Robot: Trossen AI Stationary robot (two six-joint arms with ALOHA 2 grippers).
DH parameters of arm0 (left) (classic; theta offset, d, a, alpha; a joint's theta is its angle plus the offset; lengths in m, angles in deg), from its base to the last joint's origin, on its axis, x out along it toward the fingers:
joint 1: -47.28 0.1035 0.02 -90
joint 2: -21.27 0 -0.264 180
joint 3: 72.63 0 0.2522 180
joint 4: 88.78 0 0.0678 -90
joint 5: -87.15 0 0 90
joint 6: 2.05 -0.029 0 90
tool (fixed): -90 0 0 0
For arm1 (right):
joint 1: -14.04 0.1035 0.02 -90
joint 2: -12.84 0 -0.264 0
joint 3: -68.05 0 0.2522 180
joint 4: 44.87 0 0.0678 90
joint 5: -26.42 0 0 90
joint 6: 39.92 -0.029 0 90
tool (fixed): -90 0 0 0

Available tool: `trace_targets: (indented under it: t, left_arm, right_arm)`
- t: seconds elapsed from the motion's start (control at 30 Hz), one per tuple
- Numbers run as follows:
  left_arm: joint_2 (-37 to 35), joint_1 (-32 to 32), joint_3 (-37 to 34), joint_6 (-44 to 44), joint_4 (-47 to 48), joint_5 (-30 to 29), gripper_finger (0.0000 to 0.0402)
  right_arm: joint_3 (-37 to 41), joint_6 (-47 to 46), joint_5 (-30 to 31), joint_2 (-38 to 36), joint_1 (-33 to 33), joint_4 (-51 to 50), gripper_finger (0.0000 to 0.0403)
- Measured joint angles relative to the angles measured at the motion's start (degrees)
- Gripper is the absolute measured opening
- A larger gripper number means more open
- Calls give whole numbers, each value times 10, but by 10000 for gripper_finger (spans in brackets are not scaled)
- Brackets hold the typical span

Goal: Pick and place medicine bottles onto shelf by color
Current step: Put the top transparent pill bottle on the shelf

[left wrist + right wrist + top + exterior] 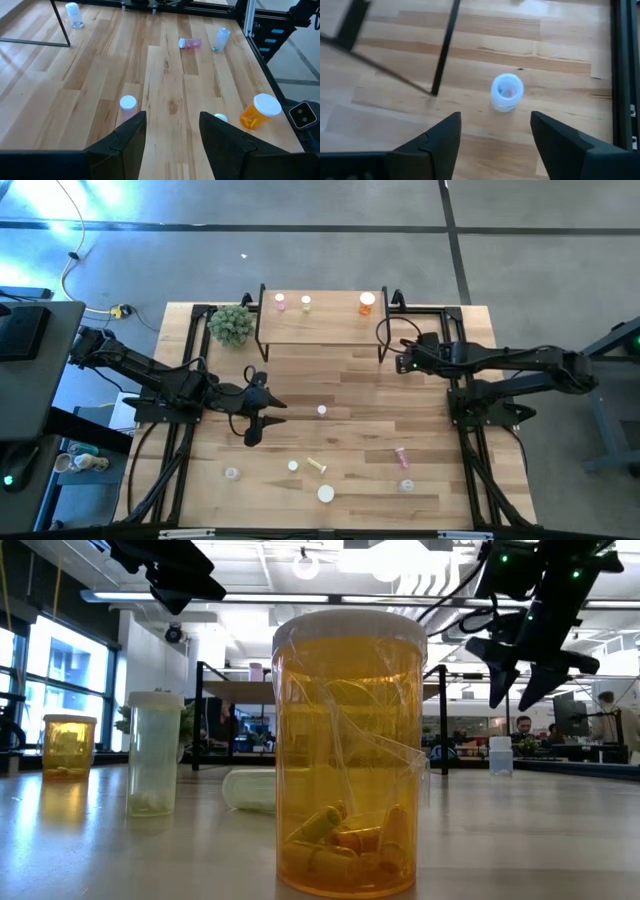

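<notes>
Fingers of the right gripper (492,137) stand wide and hold nothing, hanging well above the bench (340,385) beside the shelf's right front leg, with a small clear bottle (506,92) standing upright on the wood just ahead of them. Left gripper (172,135) fingers are also parted and empty, hovering over the middle of the bench with a pink bottle (128,106) close in front and an orange bottle (259,112) standing off to one side. On the shelf (320,328) three bottles already stand along the back: pink (281,302), yellow-green (306,304) and orange (367,302). More bottles are scattered over the near half of the bench, one yellow-green one (316,465) and one pink one (401,455) lying on their sides. My judgement is that the sorting is under way and the right arm is lining up on the clear bottle; next it would need to drop lower, straddle the cap squarely and close without knocking the shelf leg nearby.
</notes>
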Motion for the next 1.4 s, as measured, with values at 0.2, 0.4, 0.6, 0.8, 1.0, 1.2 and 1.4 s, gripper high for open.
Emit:
trace_targets:
  t: [0.2,0.4,0.6,0.8,1.0,1.2,1.4]
  left_arm:
    - [0,0,0,0,0,0,172]
    - [0,0,0,0,0,-1,172]
    - [0,0,0,0,0,-2,172]
    - [0,0,0,0,0,-2,172]
    - [0,0,0,0,0,-2,172]
    - [0,0,0,0,0,-2,172]
    - [0,0,0,0,0,-2,172]
  right_arm:
    - [19,6,1,0,-25,31,243]
    - [51,26,11,0,-43,103,243]
    - [68,26,14,0,-54,110,243]
    - [99,26,27,0,-58,139,243]
    - [118,45,37,0,-58,189,243]
    - [132,50,49,0,-58,213,243]
    - [132,74,51,0,-58,234,243]
